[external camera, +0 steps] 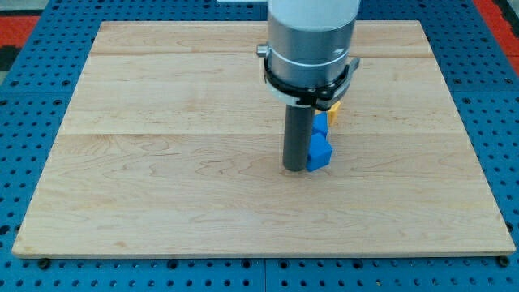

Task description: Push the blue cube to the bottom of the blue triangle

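My tip [295, 167] rests on the wooden board just right of its middle. The blue cube [321, 153] sits right against the tip's right side, touching it or nearly so. Directly above the cube, toward the view's top, another blue block [319, 125] shows partly behind the rod; it looks like the blue triangle, though its shape is mostly hidden. The two blue blocks touch or almost touch.
A yellow block [333, 109] peeks out under the arm's grey body [312, 40], just above the blue pieces. The wooden board [162, 162] lies on a blue perforated table [32, 105]. The arm's body hides part of the board's top middle.
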Tool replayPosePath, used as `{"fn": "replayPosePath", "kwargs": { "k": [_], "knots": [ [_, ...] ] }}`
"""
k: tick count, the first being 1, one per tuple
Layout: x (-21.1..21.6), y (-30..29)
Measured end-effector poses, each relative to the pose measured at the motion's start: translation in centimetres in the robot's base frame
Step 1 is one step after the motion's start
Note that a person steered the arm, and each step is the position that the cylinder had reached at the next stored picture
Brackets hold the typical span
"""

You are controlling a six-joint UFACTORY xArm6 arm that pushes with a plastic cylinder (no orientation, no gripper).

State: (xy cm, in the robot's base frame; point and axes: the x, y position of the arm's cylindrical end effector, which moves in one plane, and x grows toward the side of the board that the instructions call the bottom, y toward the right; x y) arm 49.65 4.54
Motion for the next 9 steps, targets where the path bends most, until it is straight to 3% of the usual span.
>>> {"fn": "replayPosePath", "kwargs": {
  "k": [1,4,8,9],
  "knots": [
    [0.3,-0.4],
    [-4.4,-0.8],
    [-4.4,1.7],
    [-5.2,-0.4]
  ]
}}
